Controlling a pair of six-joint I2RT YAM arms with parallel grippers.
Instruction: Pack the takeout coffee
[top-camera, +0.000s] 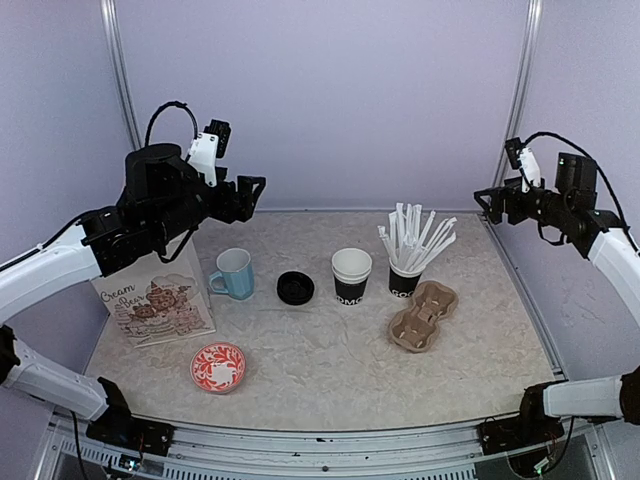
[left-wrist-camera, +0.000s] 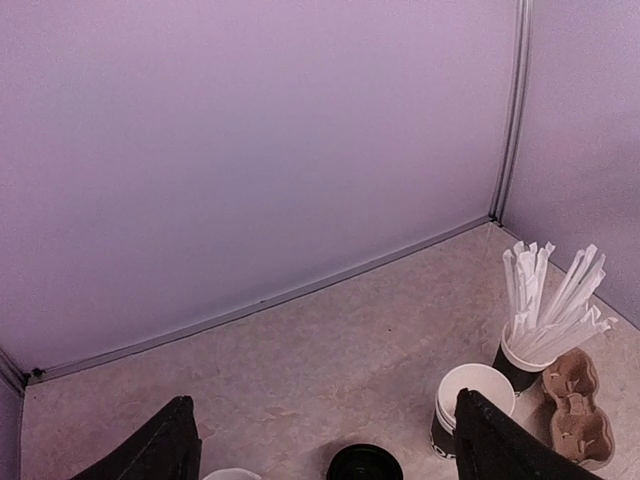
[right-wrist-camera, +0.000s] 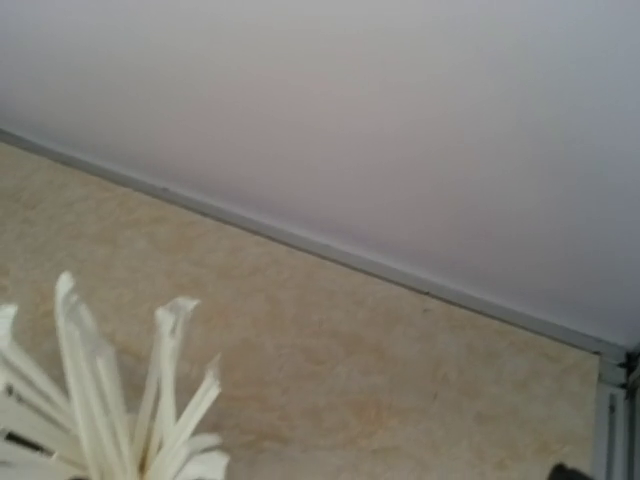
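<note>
**A:** From above first. Where to find the takeout coffee?

**B:** Middle of the table (top-camera: 300, 340). Look for the black cup (top-camera: 351, 275), upright, uncovered, white inside. Just left of it, apart, see the black lid (top-camera: 295, 287) lying flat.

**A:** And around them?

**B:** Note the blue mug (top-camera: 233, 273) left of the lid and the straw cup (top-camera: 405, 278) right of the black cup. Then the cardboard carrier (top-camera: 423, 315) just in front of that, a printed bag (top-camera: 153, 300) far left, a red dish (top-camera: 218, 366) nearer the bases.

**A:** Grippers?

**B:** Left gripper (top-camera: 252, 192) raised above bag and mug, right gripper (top-camera: 487, 205) raised by the far right edge. Cannot tell the right one's state here.

**A:** Left wrist?

**B:** Shows both fingers (left-wrist-camera: 155, 450) spread wide, lid low between them, black cup beside the right-hand one.

**A:** Right wrist?

**B:** Blurred. Only straws (right-wrist-camera: 110, 420) at lower left, over table and wall. Cannot tell there either whether apart or together.
</note>
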